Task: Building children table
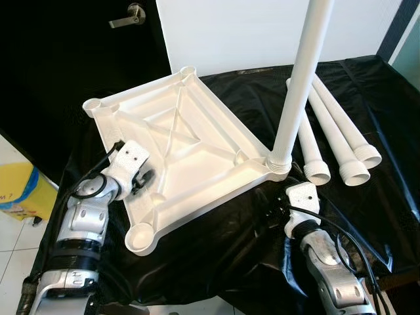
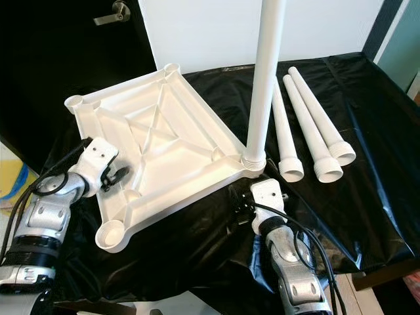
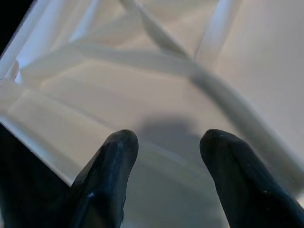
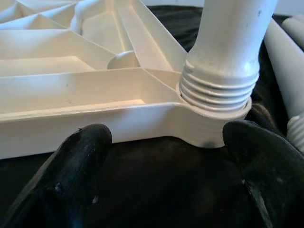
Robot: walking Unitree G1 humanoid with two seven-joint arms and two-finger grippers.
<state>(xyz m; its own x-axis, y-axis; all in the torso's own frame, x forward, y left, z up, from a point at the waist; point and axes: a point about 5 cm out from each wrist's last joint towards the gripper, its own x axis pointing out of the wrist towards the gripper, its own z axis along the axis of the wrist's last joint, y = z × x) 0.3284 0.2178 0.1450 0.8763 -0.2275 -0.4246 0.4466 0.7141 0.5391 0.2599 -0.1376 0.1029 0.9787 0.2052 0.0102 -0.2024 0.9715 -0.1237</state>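
Note:
A white plastic table top [image 1: 190, 141] lies upside down on a black cloth. One white leg [image 1: 298, 85] stands upright, threaded into the corner socket [image 4: 209, 128] nearest my right arm. Three loose legs [image 1: 338, 134] lie side by side to the right. My left gripper [image 1: 143, 178] is open at the top's left rim, its fingers [image 3: 114, 161] reaching over the ribbed underside. My right gripper [image 4: 171, 135] is open just in front of the socketed corner, one finger [image 4: 80, 166] along the rim, the other [image 4: 259, 156] beside the leg's threads, gripping nothing.
The black cloth [image 1: 223, 249] covers the whole work surface and hangs over its front edge. The top's other corner sockets [image 1: 141, 237] stand empty. A dark door with a lever handle [image 1: 129, 14] is behind left, and a yellow object [image 1: 23, 187] sits on the floor at left.

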